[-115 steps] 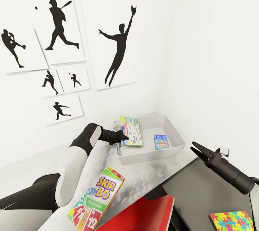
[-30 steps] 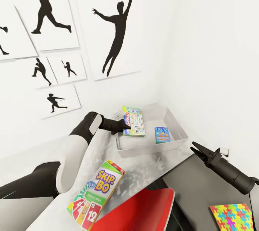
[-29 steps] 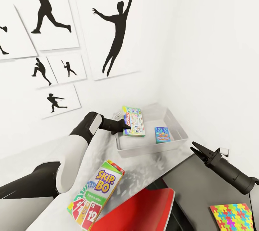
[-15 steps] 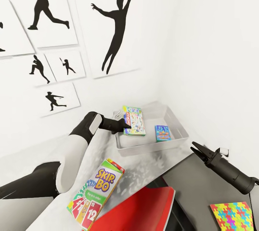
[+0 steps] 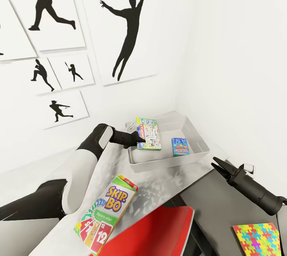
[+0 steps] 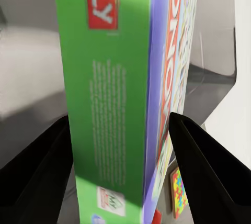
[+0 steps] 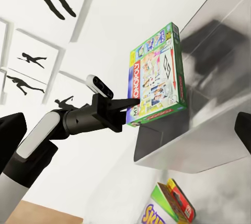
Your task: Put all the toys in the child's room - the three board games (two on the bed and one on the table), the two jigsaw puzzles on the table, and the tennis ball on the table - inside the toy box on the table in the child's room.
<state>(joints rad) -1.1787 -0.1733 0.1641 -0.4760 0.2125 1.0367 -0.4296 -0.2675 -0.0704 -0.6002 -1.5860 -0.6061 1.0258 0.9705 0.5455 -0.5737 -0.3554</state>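
Left hand (image 5: 137, 139) grips the Monopoly box (image 5: 148, 134) above the toy box (image 5: 198, 158); lower it flat before releasing.

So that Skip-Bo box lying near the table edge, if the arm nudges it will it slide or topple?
The Skip-Bo box looks thin and lies flat on its broad side on the table, so a nudge would probably slide it rather than tip it. It seems a stiff printed carton, likely light. It sits close to the table edge, so it could fall off.
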